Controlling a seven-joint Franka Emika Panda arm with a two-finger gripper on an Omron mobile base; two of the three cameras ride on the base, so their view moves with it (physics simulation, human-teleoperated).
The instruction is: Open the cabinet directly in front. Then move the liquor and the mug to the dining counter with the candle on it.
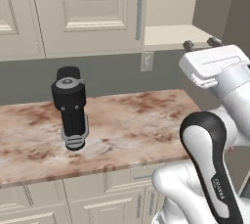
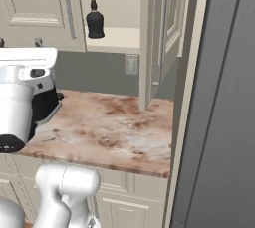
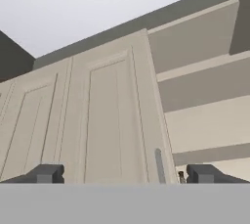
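Note:
The cream cabinet (image 1: 93,3) has its left door shut, while its right door (image 2: 167,28) is swung out wide, baring beige shelves (image 3: 205,120). The liquor (image 2: 94,20), a slim dark bottle, stands on the lowest shelf (image 1: 173,36) near its left side. My gripper (image 1: 201,43) is raised in front of that opening at about shelf height, open and empty. It also appears at the left edge of the right base view (image 2: 20,43). In the hand view its fingertips (image 3: 46,173) frame the shut door's grey handle (image 3: 159,165). The mug, candle and dining counter are out of view.
A stout black appliance (image 1: 71,105) stands on the marbled counter (image 1: 141,120) under the cabinet, left of my arm. A wall outlet (image 1: 147,60) sits below the shelf. A tall dark grey panel (image 2: 229,97) closes off the right side beyond the open door.

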